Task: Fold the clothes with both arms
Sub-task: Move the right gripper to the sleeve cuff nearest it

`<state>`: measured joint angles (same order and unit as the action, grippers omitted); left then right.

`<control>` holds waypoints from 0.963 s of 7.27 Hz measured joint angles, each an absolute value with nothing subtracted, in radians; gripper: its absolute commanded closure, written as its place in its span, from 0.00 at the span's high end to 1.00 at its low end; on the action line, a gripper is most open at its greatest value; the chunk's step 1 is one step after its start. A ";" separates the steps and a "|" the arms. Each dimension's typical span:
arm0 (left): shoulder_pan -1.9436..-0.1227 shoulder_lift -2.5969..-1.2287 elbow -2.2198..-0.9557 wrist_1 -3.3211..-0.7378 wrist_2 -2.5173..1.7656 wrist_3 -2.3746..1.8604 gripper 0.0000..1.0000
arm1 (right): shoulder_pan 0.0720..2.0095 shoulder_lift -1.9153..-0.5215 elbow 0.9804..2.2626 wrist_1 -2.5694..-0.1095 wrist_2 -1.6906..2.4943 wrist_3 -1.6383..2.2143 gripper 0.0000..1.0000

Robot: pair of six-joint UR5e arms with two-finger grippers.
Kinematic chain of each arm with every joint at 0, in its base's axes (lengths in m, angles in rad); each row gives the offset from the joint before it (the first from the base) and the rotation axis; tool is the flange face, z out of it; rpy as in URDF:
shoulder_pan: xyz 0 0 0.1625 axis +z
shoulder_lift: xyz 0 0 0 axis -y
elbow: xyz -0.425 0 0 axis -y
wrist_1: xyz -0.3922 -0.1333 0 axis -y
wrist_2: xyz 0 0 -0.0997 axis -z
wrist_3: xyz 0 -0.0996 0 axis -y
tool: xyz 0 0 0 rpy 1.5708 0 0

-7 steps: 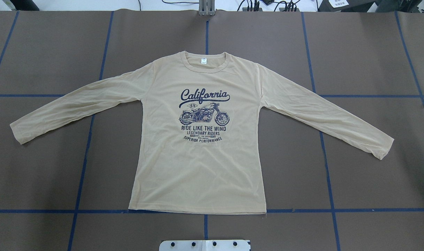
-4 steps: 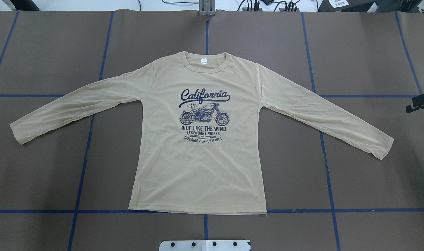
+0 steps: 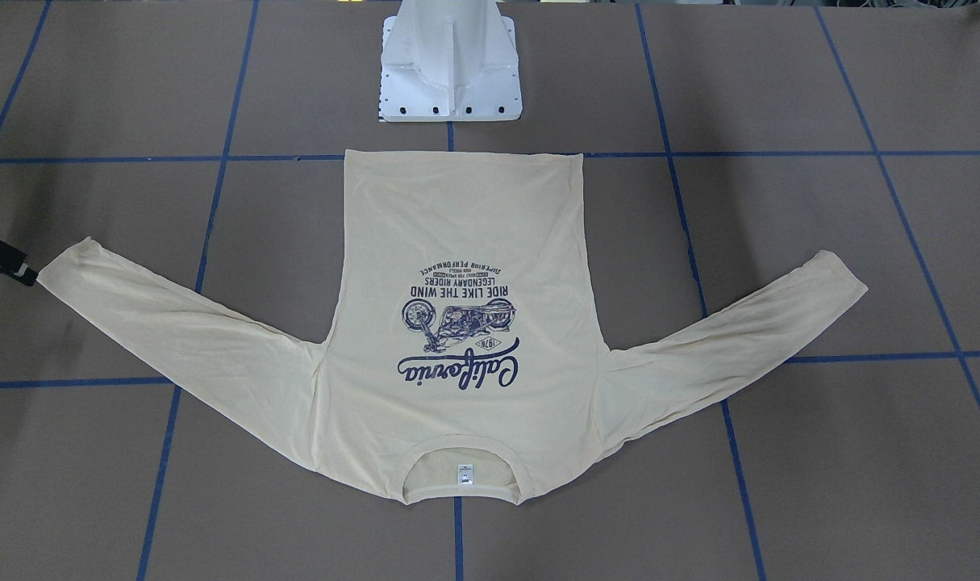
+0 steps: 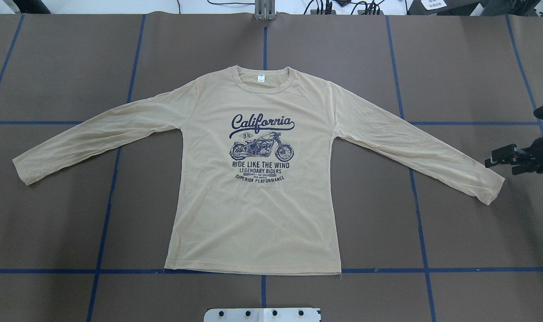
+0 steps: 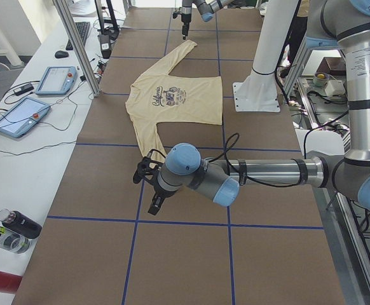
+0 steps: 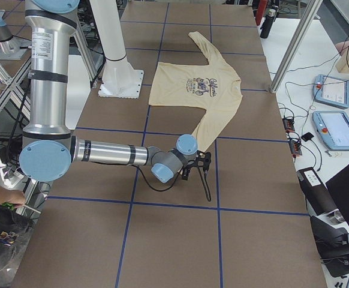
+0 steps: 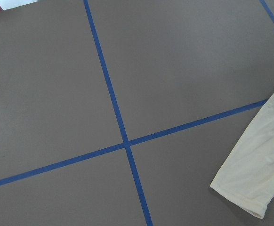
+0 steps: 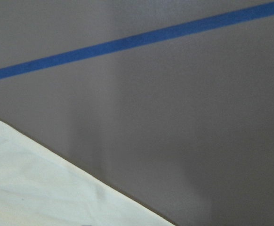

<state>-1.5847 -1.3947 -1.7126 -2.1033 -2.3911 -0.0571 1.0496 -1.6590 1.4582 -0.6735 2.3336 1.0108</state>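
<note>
The clothes are one cream long-sleeved T-shirt (image 4: 253, 210) lying flat and face up, sleeves spread, navy "California" motorcycle print showing. My right gripper (image 4: 503, 163) comes in from the right edge, open and holding nothing. It hovers just right of the right sleeve cuff (image 4: 490, 190). It also shows as the right gripper (image 3: 10, 270) by that cuff at the left edge of the front-facing view. My left gripper (image 5: 145, 189) appears only in the exterior left view, well above the table near the left sleeve cuff (image 5: 150, 152); I cannot tell if it is open or shut. The left wrist view shows that cuff (image 7: 254, 179) but no fingers.
The white pedestal base (image 3: 451, 73) stands just behind the shirt's hem. Blue tape lines (image 4: 106, 214) cross the brown table cover. Beyond the far table edge lie control tablets (image 5: 56, 79), bottles (image 5: 16, 223) and metal posts (image 5: 77, 44).
My right gripper has come in from the right edge of the overhead view and moved down and left toward the right sleeve cuff. The shirt has not moved.
</note>
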 measured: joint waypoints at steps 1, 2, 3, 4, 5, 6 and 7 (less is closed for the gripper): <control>-1.585 -1.396 -1.712 -2.104 -2.391 -0.058 1.00 | 1.039 -1.661 1.445 -0.654 2.337 1.022 0.83; -1.585 -1.397 -1.712 -2.104 -2.391 -0.058 1.00 | 1.037 -1.664 1.442 -0.646 2.341 1.026 0.83; -1.585 -1.397 -1.713 -2.105 -2.391 -0.058 1.00 | 1.037 -1.670 1.443 -0.644 2.343 1.027 0.83; -1.585 -1.397 -1.713 -2.105 -2.391 -0.058 1.00 | 1.037 -1.678 1.444 -0.643 2.344 1.028 0.83; -1.585 -1.397 -1.713 -2.105 -2.391 -0.058 1.00 | 1.037 -1.689 1.446 -0.643 2.345 1.028 0.80; -1.585 -1.397 -1.712 -2.105 -2.390 -0.058 1.00 | 1.037 -1.698 1.447 -0.643 2.345 1.028 0.65; -1.585 -1.397 -1.712 -2.105 -2.390 -0.057 1.00 | 1.037 -1.702 1.448 -0.643 2.343 1.028 0.33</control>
<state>-1.5846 -1.3974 -1.7120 -2.1046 -2.3900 -0.0573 1.0373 -1.7019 1.4476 -0.6428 2.3434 1.0281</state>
